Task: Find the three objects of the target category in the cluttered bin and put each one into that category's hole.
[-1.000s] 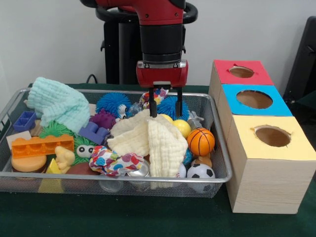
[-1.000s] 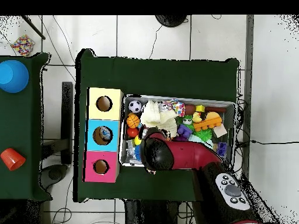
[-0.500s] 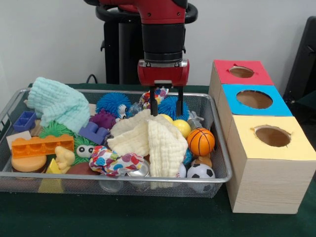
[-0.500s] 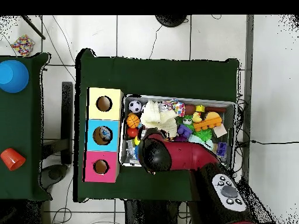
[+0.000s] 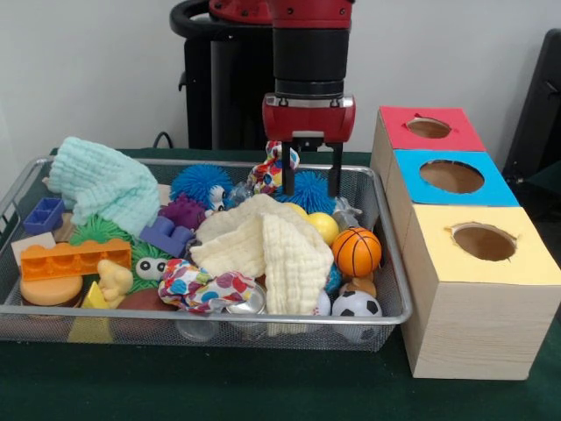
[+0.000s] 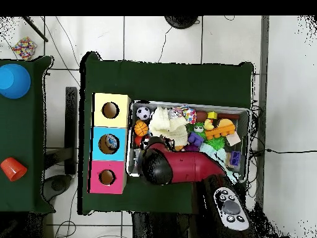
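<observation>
My gripper (image 5: 310, 189) hangs open and empty over the back right of the wire bin (image 5: 396, 289), above a blue spiky ball (image 5: 308, 188). Below it lie a cream cloth (image 5: 263, 241), a yellow ball (image 5: 323, 227), a basketball (image 5: 356, 252) and a soccer ball (image 5: 356, 304). A patterned cloth (image 5: 273, 167) sits just left of the fingers. Right of the bin stand three boxes with holes on top: red (image 5: 429, 128), blue (image 5: 451, 176) and yellow (image 5: 484, 242). In the overhead view the arm (image 6: 162, 167) hides the gripper.
The bin's left half holds a mint cloth (image 5: 103, 184), another blue spiky ball (image 5: 200, 182), purple blocks (image 5: 175, 224), an orange brick (image 5: 74, 259) and a second patterned cloth (image 5: 203, 287). In the overhead view a blue cup (image 6: 13, 80) and a red cup (image 6: 12, 168) stand on a side table.
The gripper has moved right toward the boxes and risen slightly off the cream cloth. It stays open and empty.
</observation>
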You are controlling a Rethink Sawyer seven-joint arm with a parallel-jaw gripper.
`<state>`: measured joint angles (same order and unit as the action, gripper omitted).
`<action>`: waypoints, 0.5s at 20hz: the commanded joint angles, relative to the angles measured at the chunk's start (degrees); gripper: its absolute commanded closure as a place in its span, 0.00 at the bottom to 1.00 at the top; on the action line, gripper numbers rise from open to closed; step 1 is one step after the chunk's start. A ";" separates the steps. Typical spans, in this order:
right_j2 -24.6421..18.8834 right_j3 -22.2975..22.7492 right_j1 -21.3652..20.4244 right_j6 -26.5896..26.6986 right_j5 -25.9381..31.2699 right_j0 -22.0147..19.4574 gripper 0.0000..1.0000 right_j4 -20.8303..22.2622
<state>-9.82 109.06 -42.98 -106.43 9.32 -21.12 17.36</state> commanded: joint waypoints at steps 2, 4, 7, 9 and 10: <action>1.64 -0.07 -0.12 -5.70 5.31 0.18 0.00 -1.01; 1.69 -0.02 0.05 -5.64 5.04 0.18 0.00 -0.97; 1.42 -0.26 0.12 -5.11 5.32 -0.28 0.00 -0.93; 1.49 -0.59 0.09 -4.67 5.67 -0.37 0.00 -0.77; 1.30 -0.28 0.16 -4.70 5.42 -0.62 0.00 -0.78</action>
<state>-8.60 109.06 -43.32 -106.43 9.32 -20.61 17.37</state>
